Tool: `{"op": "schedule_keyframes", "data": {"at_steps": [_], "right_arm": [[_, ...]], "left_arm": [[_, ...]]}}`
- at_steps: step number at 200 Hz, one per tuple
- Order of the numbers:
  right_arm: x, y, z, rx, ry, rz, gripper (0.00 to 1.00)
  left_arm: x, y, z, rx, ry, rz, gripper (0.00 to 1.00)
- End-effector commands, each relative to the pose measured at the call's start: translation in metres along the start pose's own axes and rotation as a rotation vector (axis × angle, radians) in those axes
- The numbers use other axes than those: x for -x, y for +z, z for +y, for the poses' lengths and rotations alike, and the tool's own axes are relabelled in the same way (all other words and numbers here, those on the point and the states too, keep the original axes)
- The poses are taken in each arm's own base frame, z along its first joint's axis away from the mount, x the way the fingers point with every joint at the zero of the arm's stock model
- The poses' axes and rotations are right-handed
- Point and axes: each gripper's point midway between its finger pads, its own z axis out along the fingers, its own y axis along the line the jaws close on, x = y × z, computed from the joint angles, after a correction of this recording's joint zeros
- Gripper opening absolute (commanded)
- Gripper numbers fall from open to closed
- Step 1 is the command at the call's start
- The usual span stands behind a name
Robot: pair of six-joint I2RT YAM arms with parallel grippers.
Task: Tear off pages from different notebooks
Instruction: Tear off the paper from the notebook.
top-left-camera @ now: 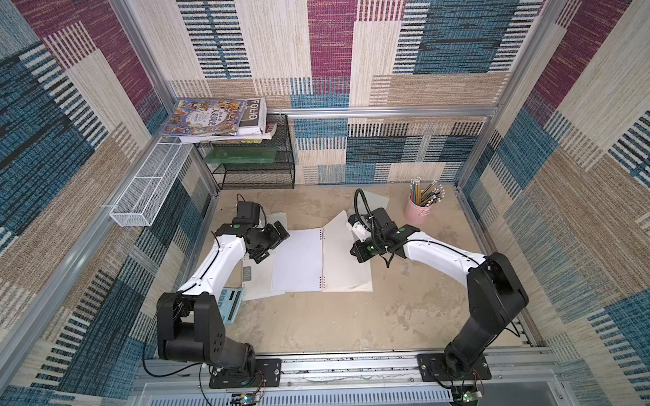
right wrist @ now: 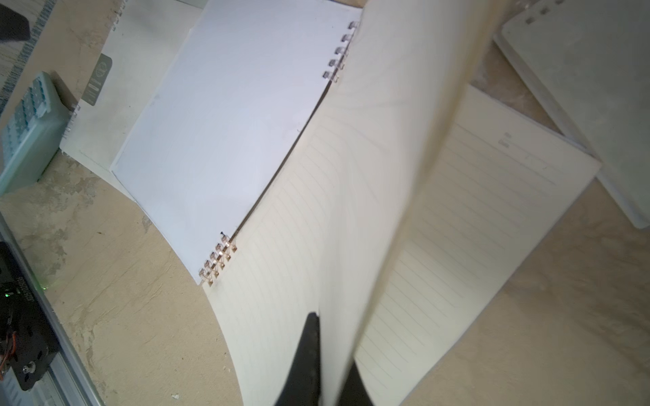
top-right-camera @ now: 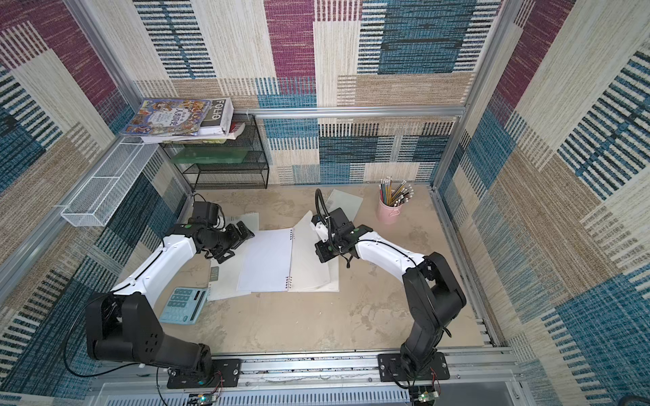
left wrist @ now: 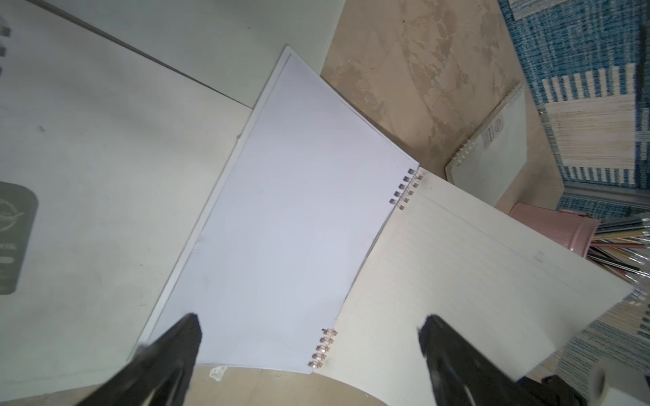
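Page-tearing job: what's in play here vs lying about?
In play: open notebook, its lifted page pinched by right end effector, open left end effector, labelled closed notebook, far closed notebook.
Lying about: calculator, pencil cup, book stack, black mesh rack, white mesh basket.

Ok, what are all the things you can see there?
open notebook: one, white, middle
lifted page: one, cream, lined, its right side
closed notebooks: three, whitish; one under it, two further back
calculator: one, light blue, front left
cup: one, pink, back right, holding pencils
rack: one, black wire, back left, books on top
basket: one, white mesh, left wall
left pincer: open, beside the open notebook
right pincer: shut on the lifted page
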Motion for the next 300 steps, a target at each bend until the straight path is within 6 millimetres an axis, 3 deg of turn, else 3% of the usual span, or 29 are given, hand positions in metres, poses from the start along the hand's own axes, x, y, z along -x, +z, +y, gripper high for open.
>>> {"op": "schedule_keyframes", "data": {"at_steps": [1,19,35,50,90,130,164,175,191,210,234,267,283,300], "right_arm": [[-0.001,0.001,0.002,-0.053,-0.06,0.033,0.09],[0.004,0.006,0.018,-0.008,-0.072,0.015,0.12],[0.007,0.01,0.027,0.023,-0.061,-0.004,0.11],[0.01,0.012,0.028,0.035,-0.045,-0.027,0.09],[0.018,0.009,0.032,0.048,-0.048,-0.102,0.07],[0.025,0.003,0.024,0.03,-0.032,-0.156,0.06],[0.026,-0.001,0.006,0.01,0.026,-0.165,0.06],[0.025,-0.001,0.003,0.007,0.03,-0.16,0.07],[0.024,0.0,0.004,0.011,0.015,-0.152,0.09],[0.023,0.002,0.009,0.062,0.01,-0.143,0.14],[0.02,0.0,0.016,0.232,0.058,-0.144,0.31],[0.024,-0.03,0.017,0.495,0.13,-0.236,0.6],[0.023,-0.036,0.014,0.505,0.133,-0.252,0.66],[0.021,-0.029,0.004,0.476,0.163,-0.245,0.66]], "left_arm": [[0.001,0.002,-0.051,-0.142,0.04,-0.02,1.0],[-0.009,0.016,-0.098,-0.245,0.096,0.017,0.99],[-0.019,0.034,-0.128,-0.319,0.114,0.072,0.97],[-0.024,0.047,-0.146,-0.36,0.12,0.101,0.95],[-0.035,0.058,-0.185,-0.405,0.189,0.115,0.99],[-0.055,0.085,-0.181,-0.341,0.201,0.191,0.96],[-0.065,0.1,-0.165,-0.265,0.209,0.24,0.63],[-0.066,0.102,-0.162,-0.25,0.219,0.255,0.49],[-0.07,0.106,-0.162,-0.237,0.234,0.277,0.37],[-0.072,0.111,-0.162,-0.236,0.243,0.299,0.0],[-0.074,0.112,-0.163,-0.248,0.248,0.308,0.0],[-0.076,0.111,-0.167,-0.343,0.25,0.361,0.0],[-0.074,0.11,-0.164,-0.357,0.27,0.366,0.0],[-0.073,0.109,-0.159,-0.365,0.279,0.368,0.0]]}}
